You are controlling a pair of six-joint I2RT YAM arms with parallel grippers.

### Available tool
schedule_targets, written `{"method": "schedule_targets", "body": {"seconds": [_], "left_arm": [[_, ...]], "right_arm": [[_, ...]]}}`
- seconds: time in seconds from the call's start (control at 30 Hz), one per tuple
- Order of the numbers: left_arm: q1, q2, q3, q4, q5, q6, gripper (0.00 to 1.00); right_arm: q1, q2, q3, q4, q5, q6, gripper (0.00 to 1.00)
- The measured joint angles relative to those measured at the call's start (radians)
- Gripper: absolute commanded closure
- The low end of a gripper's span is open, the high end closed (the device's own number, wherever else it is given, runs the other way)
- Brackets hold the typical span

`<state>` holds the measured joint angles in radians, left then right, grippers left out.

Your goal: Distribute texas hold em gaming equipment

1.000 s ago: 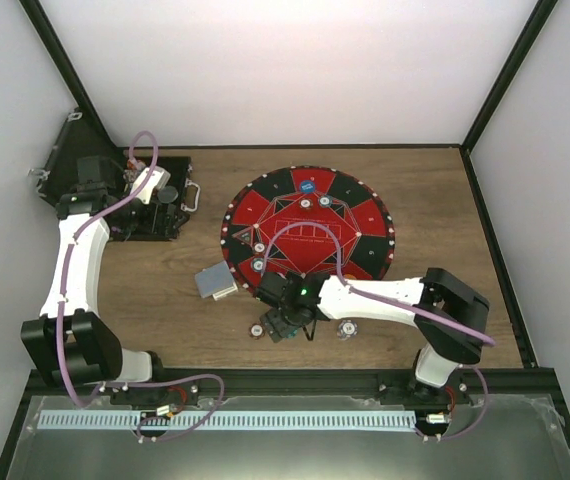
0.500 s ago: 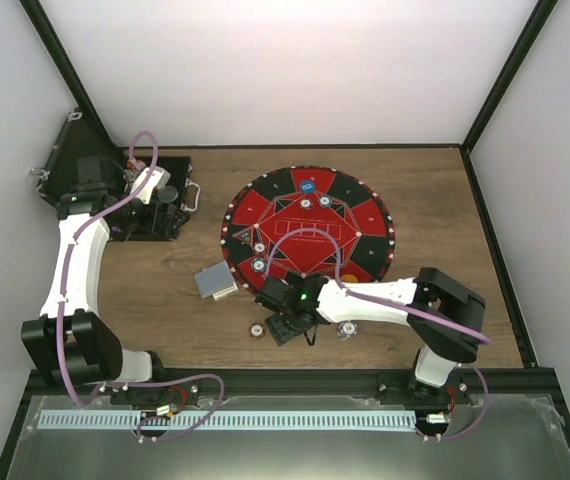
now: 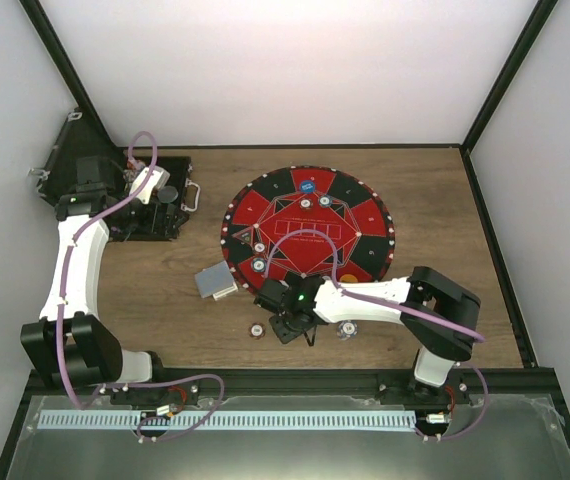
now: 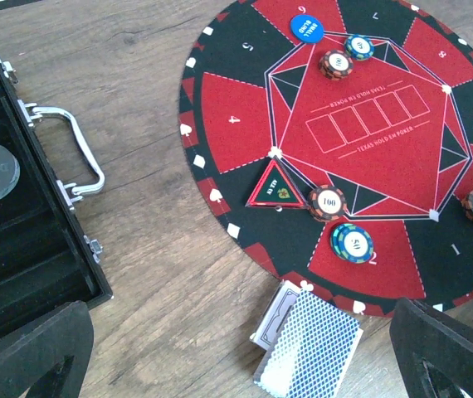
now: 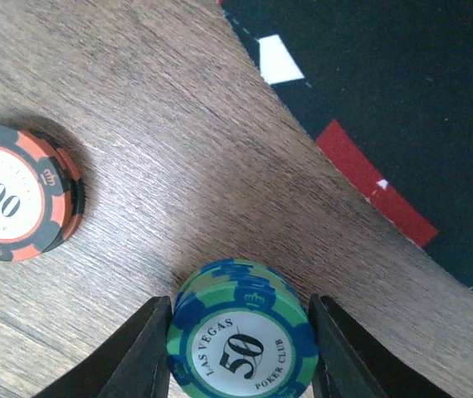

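Gripping a round, edge-striped chip (image 5: 241, 344) is the right claw (image 5: 241, 308).

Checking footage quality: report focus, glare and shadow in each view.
Top external: even soft light, no glare. Left wrist: mat sharp, case handle glints. Right wrist: 50 chip crisp, 100 chip cropped at the edge, soft shadows by both.

The tabletop (image 5: 137, 124) is showing matt, fine-grained wood. The round mat (image 4: 369, 141) is looking like flat, matt cloth. The blue-green chip (image 5: 241, 340) is gleaming softly like smooth plastic, its printed label glossy. The case's handle (image 4: 79, 141) is shining as polished metal, and the cards (image 4: 311, 348) are looking papery.
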<state>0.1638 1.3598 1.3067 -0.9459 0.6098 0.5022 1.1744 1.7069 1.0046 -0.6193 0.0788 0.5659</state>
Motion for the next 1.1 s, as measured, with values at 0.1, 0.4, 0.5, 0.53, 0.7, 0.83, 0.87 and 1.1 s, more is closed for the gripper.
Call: {"method": "schedule_targets", "body": {"seconds": [0.1,0.4,0.5,0.53,0.7,0.83,0.87,1.1], "left_arm": [[0.0,-0.002,0.0,0.0,-0.003,0.0,0.0],[0.0,-0.002,0.0,0.0,-0.002,-0.001,0.0],[0.0,-0.002,0.0,-0.002,0.001,0.0,0.0],[0.0,-0.003,0.0,-0.003,0.002,0.0,0.0],[0.0,-0.005,0.0,-0.008,0.005,0.0,0.0],[0.0,-0.005,0.0,-0.011,0.005,0.0,0.0],[0.0,-0.005,0.0,-0.012,0.005,0.0,0.0],[0.0,-0.005,0.0,-0.015,0.005,0.0,0.0]], "right_arm": [[0.0,0.0,0.0,0.0,0.004,-0.001,0.71],[0.0,-0.007,0.02,-0.044,0.032,-0.004,0.76],[0.0,-0.023,0.041,-0.069,0.045,-0.006,0.76],[0.0,-0.03,0.05,-0.077,0.049,-0.007,0.76],[-0.013,-0.074,0.085,-0.106,0.067,-0.014,0.76],[-0.063,-0.112,0.087,-0.13,0.077,-0.034,0.77],[-0.095,-0.127,0.087,-0.137,0.079,-0.042,0.77],[-0.421,-0.222,0.083,-0.117,0.1,-0.132,0.77]]}}
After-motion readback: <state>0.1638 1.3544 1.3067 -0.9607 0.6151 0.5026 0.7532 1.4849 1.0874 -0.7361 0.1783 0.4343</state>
